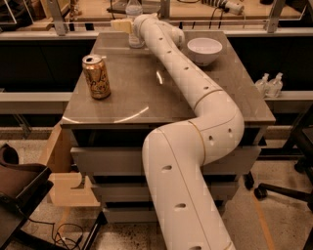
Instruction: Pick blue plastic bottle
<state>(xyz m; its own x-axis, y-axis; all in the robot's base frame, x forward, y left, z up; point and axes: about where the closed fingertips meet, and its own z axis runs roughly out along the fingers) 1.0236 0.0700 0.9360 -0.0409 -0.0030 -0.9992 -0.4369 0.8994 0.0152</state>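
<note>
The blue plastic bottle (pixel 133 10), slim and clear with a whitish label, stands upright at the far left edge of the grey table (pixel 146 100). My gripper (pixel 127 26) is at the end of the long white arm, right at the bottle's middle and partly covering it. The bottle's top and base show above and below the gripper. The gripper does not hold the bottle yet.
A gold can (pixel 96 76) stands on the table's left side. A white bowl (pixel 204 50) sits at the far right. Two small pump bottles (pixel 270 84) stand on a ledge right of the table. A cardboard box (pixel 63 168) and a dark chair (pixel 19 193) are on the floor at left.
</note>
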